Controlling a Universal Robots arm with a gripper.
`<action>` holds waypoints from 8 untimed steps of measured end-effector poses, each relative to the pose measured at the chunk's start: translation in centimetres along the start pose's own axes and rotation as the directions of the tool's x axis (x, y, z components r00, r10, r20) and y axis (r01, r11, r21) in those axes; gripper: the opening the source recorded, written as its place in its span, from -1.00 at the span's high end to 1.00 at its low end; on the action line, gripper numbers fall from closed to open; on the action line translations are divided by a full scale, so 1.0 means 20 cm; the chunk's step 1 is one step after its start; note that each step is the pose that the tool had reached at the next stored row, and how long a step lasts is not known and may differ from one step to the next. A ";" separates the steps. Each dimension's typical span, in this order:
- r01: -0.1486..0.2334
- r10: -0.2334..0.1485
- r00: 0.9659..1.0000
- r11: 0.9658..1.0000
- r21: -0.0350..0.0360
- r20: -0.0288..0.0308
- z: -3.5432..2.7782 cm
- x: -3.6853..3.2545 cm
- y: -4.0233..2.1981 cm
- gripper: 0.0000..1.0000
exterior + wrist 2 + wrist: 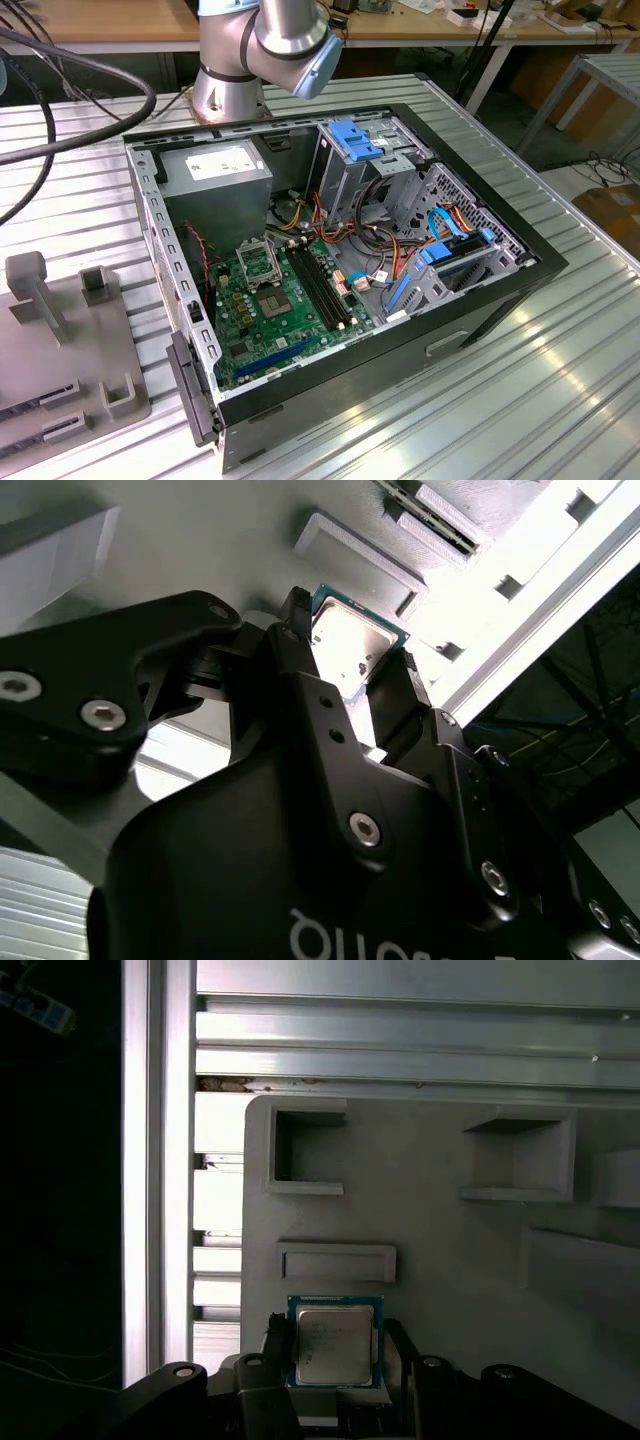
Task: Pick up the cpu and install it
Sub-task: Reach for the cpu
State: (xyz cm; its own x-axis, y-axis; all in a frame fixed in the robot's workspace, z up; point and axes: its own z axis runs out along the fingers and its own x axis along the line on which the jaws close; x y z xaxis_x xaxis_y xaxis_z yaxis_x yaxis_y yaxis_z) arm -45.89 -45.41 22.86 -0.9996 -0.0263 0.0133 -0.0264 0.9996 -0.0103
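Exterior view: a silver-grey robot arm [280, 35] is seen bent at a joint, beside the open black computer case [350, 385].
Second wrist view: the small flat square silver-topped cpu [350, 645] is squeezed between both fingers of the black gripper [352, 638].
First wrist view: the cpu [335, 1345] is held at the pale grey plastic tray [430, 1230]; whether it is lifted or resting cannot be told.

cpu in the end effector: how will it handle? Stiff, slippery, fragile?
Likely stiff: the cpu is a flat square with a metal top, showing no bend in the pinch of the end effector. Probably light: thin, and small beside the pockets of the grey tray. Held by thin edges only, so it may slip or twist if bumped.
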 end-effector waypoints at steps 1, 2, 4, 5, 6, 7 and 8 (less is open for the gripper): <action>0.000 0.000 1.000 1.000 0.000 0.000 -0.006 0.000 0.000 0.05; 0.000 0.000 1.000 1.000 0.000 0.000 -0.019 0.000 0.000 0.05; 0.000 0.000 1.000 1.000 0.000 0.000 -0.032 0.000 0.000 0.05; 0.000 0.000 1.000 1.000 0.000 0.000 -0.043 0.001 0.000 0.05; 0.000 0.000 1.000 1.000 0.000 0.000 -0.051 0.001 0.000 0.05; 0.000 0.000 1.000 1.000 0.000 0.000 -0.059 0.001 -0.001 0.05; 0.000 0.000 1.000 1.000 0.000 0.000 -0.065 0.001 -0.001 0.05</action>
State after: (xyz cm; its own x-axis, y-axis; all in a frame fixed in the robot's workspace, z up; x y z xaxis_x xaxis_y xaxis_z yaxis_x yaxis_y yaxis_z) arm -45.89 -45.41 24.17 -0.9996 -0.0262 0.0134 -0.0264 0.9996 -0.0103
